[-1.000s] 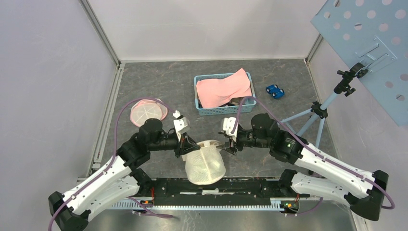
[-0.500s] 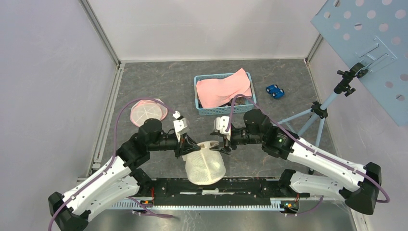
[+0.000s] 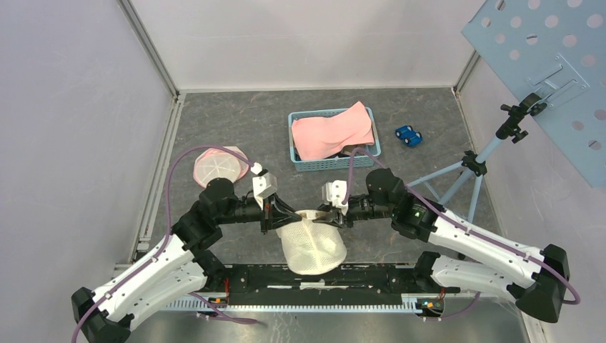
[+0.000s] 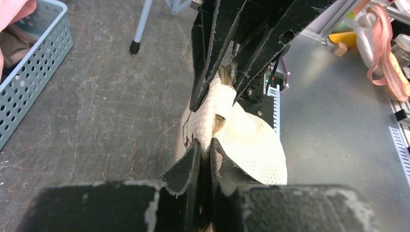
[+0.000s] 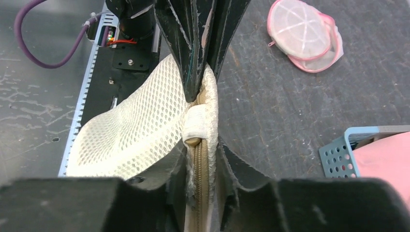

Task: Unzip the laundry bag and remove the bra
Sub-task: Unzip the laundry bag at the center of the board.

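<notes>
Tabletop [image 3: 236, 128]: basket [image 3: 332, 163], toy car [image 3: 408, 135], tripod [image 3: 464, 171] beyond laundry bag [image 3: 312, 246]

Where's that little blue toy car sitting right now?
In the top view, the blue toy car sits on the table toward the far right, just right of the blue basket and beyond the tripod stand.

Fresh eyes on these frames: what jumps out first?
Front centre, a cream mesh bag is pinched from both sides by the left fingers and the right fingers, the right pair on its zipper. Behind it, a pink cloth spills over a blue basket.
</notes>
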Robot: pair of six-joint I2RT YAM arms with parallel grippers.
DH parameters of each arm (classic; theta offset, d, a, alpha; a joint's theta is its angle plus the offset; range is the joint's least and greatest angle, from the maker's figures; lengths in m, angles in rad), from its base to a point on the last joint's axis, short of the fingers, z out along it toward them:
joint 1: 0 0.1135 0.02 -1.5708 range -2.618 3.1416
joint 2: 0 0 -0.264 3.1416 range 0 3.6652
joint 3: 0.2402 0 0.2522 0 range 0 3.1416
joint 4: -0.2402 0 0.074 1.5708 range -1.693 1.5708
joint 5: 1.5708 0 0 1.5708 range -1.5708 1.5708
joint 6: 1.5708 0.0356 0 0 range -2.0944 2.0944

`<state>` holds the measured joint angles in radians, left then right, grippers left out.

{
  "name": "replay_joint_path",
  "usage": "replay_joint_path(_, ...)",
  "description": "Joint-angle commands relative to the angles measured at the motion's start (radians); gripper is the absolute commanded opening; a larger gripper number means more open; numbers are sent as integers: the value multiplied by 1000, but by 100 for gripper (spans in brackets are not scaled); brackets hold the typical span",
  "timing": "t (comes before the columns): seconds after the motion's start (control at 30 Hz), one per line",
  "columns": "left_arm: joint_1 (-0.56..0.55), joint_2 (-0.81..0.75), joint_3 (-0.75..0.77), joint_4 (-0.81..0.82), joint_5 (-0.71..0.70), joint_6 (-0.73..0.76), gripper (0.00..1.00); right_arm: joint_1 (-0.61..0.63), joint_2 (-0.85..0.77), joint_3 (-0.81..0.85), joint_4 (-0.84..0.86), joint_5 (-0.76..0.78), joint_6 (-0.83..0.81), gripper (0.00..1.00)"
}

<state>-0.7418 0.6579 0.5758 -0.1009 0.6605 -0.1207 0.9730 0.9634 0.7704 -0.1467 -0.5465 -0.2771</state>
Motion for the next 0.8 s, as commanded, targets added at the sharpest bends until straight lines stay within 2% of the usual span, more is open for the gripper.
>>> replay_joint_path(0.0,0,-12,-19,172,5,-116,6,4,-39,-19,82,-3,16,21)
replay_joint_path(0.13,-1,-28,-30,191,-16,-149,16,4,-57,-22,85,17,29,1)
replay_joint_path(0.2,-1,-36,-36,202,-33,-165,24,4,-56,-23,83,15,36,0)
replay_joint_path(0.4,-1,6,-41,251,-49,-252,38,5,-55,-26,102,8,72,0)
replay_joint_path(0.5,-1,25,-53,280,-72,-283,40,4,-60,-26,115,11,83,0)
replay_joint_path(0.63,-2,31,-59,285,-119,-304,36,5,-67,-28,131,0,102,0)
replay_joint_path(0.77,-2,44,-96,402,-112,-393,33,6,-55,-33,140,-18,115,0)
